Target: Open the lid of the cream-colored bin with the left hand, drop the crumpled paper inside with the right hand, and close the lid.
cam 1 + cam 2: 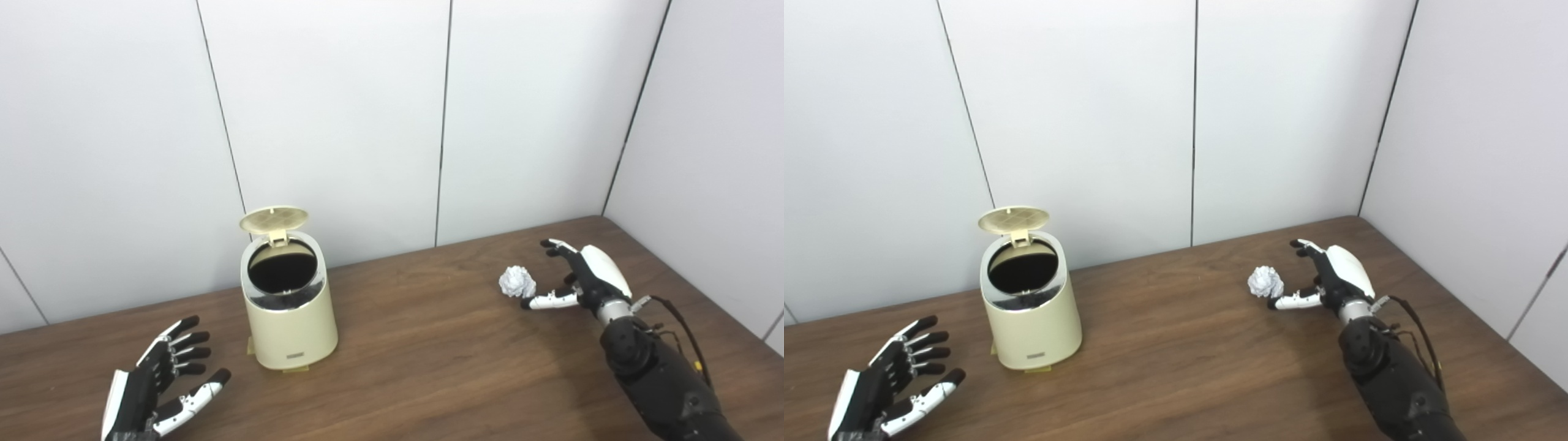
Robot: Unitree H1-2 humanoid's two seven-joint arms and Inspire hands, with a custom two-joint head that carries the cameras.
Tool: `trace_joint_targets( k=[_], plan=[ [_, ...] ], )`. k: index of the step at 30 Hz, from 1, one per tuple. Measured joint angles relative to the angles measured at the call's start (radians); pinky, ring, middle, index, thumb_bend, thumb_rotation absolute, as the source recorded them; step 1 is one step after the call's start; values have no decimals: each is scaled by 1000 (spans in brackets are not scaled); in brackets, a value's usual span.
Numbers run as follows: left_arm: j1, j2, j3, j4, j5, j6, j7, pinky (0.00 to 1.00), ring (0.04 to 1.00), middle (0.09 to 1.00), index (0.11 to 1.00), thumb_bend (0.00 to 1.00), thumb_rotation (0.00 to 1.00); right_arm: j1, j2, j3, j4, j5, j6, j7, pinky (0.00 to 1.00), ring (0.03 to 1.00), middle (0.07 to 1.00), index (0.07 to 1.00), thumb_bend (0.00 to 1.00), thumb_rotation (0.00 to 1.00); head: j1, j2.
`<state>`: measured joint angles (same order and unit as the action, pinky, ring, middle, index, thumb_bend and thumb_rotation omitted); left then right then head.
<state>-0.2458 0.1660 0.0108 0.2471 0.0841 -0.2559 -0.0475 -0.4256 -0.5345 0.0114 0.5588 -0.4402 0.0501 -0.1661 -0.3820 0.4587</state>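
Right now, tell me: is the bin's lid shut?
No. The lid stands upright, hinged back above the bin, whose dark mouth is exposed.

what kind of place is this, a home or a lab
Most likely a lab test booth, not a home: bare white wall panels enclose a wooden table holding only a cream-colored bin and a crumpled paper ball.

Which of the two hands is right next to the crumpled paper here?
The right hand: open, fingers apart beside the crumpled paper on the table. The left hand lies open far off, near the cream-colored bin.
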Motion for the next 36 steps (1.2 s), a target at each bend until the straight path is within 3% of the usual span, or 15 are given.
trace_joint_targets(
  k=[6, 18, 23, 26, 28, 29, 31, 36],
  plan=[
    [6, -1, 0, -11, 3, 11, -1, 637, 702, 759, 858, 619, 78, 3, 1, 37, -30, -18, 30, 11, 938, 957, 856, 842, 859, 234, 9, 11],
    [9, -1, -1, -17, 8, 24, 1, 635, 696, 754, 861, 596, 75, 13, -1, 86, -95, -22, 88, 104, 958, 935, 814, 783, 831, 233, 15, 25],
    [17, -3, -1, -30, 8, 33, 1, 626, 694, 752, 859, 584, 47, 15, -11, 97, -117, -23, 86, 128, 950, 885, 769, 741, 798, 148, 17, 31],
    [19, -3, -1, -32, 8, 33, 1, 621, 693, 751, 858, 585, 70, 19, -12, 104, -133, -28, 75, 132, 930, 821, 702, 684, 782, 83, 15, 35],
    [19, -2, -1, -33, 9, 33, 1, 629, 696, 753, 859, 575, 44, 19, -12, 105, -125, -35, 48, 115, 864, 725, 637, 533, 573, 117, 15, 37],
    [19, -2, -1, -33, 9, 33, 1, 631, 697, 754, 859, 573, 39, 19, -13, 106, -117, -44, 30, 101, 848, 707, 623, 513, 546, 122, 15, 37],
    [20, -3, -1, -34, 12, 33, 2, 626, 692, 752, 857, 575, 53, 19, -15, 109, -99, -62, 5, 69, 847, 675, 513, 496, 533, 25, 15, 38],
    [20, -3, -1, -35, 17, 35, 3, 633, 692, 749, 859, 573, 67, 17, -19, 117, -85, -96, -22, 28, 800, 635, 461, 500, 530, 0, 14, 41]
  ],
)
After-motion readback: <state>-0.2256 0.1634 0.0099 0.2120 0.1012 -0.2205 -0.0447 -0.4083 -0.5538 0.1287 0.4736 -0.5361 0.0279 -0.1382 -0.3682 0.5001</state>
